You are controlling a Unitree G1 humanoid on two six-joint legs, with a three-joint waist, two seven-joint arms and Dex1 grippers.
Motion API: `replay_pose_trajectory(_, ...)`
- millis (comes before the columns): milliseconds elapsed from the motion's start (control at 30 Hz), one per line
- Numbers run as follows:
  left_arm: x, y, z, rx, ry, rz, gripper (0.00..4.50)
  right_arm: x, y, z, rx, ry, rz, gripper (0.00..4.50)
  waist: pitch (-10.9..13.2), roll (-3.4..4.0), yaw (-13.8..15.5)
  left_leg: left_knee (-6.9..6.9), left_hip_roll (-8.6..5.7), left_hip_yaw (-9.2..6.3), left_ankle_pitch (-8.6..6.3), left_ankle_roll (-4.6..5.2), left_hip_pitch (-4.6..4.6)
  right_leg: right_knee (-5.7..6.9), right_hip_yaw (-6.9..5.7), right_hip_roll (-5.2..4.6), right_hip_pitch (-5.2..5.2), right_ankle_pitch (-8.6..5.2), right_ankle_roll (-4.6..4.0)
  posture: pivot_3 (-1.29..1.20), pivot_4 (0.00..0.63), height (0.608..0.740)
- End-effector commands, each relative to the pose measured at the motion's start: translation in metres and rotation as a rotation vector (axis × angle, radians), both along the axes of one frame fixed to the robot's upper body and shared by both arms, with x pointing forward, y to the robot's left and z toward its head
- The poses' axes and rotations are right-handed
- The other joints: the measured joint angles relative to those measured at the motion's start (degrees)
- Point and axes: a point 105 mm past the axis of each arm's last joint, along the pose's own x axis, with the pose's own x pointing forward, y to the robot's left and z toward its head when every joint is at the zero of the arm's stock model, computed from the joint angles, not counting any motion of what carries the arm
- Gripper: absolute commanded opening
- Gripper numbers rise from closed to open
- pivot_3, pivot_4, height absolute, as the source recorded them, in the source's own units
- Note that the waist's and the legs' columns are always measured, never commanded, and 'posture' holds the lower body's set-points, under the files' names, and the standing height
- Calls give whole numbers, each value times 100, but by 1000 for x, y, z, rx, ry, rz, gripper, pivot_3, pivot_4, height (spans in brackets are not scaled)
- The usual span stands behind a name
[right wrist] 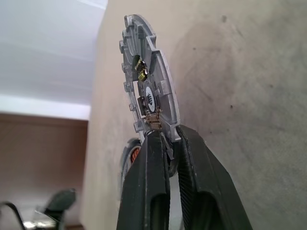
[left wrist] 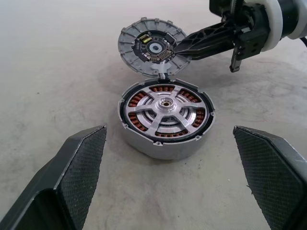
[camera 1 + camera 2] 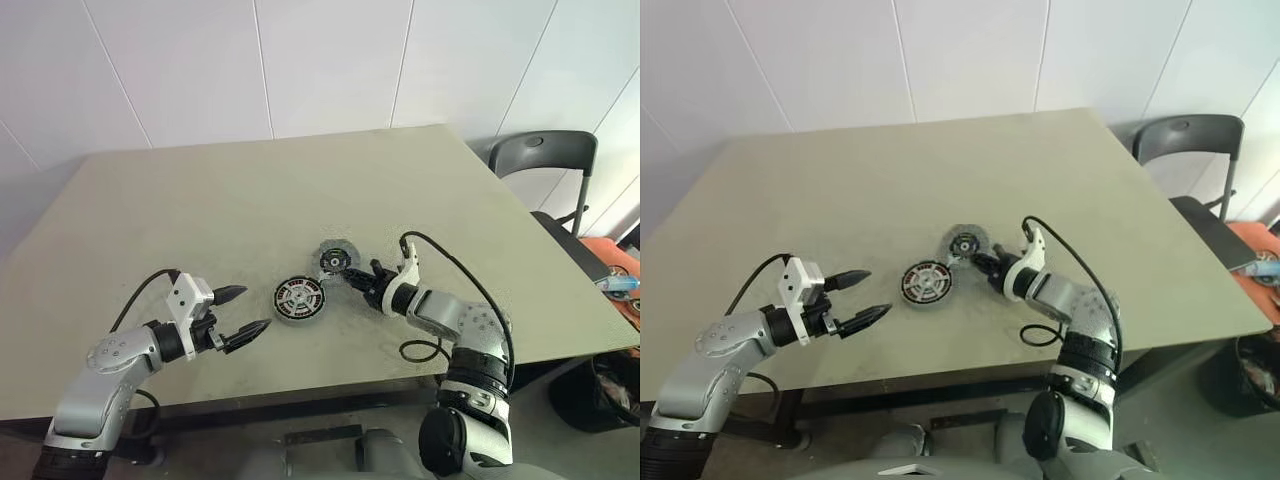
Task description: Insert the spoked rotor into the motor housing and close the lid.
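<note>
Copper-wound motor housing (image 2: 165, 117) holding spoked rotor (image 2: 164, 108), right end effector (image 1: 169, 143) pinching lid (image 1: 147, 93), left end effector (image 3: 250, 312) wide

I'm seeing bare table (image 3: 200, 200) lying wide all round motor housing (image 3: 299, 299); lid (image 3: 335, 258) tilting up just behind it, right gripper (image 3: 357, 275) blocking that side; left gripper (image 3: 248, 313) facing housing, gap between open.

arms: silver-grey metal shells, black joint rings | left gripper (image 3: 250, 312): white block at wrist, black tapered fingers (image 2: 72, 182) with cross-hatched pads | right gripper (image 3: 352, 274): white collar, slim black fingers (image 1: 153, 191) | cables: thin black, looping from each wrist back along the forearm | forearm casing: small dark screws
</note>
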Motion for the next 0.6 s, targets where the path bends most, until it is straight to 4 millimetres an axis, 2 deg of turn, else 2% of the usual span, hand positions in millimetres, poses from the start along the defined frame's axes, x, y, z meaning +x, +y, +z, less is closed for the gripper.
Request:
replay_pose_trajectory(33,4,3,13,0,-54,0,4500,-7,13,19,-86,-171,118,36,1,1,0,0,0,0,0,0,-1,-1,0,-1,0,0,0,0,0,740)
replay_pose_trajectory(167,5,6,11,3,-53,6,4500,-10,14,19,-157,-237,161,36,1,1,-10,-4,0,0,0,0,0,-4,0,0,-2,0,0,0,0,740)
replay_pose_trajectory(367,5,9,10,6,-54,15,4500,-7,29,34,-239,-352,228,36,1,1,-4,-6,1,1,0,0,-1,-4,0,0,-5,0,0,0,0,740)
replay_pose_trajectory(600,5,13,8,10,-55,26,4500,-4,32,45,-461,-578,277,36,0,0,9,-7,-1,1,0,-1,-5,-9,0,-2,-6,0,0,0,0,740)
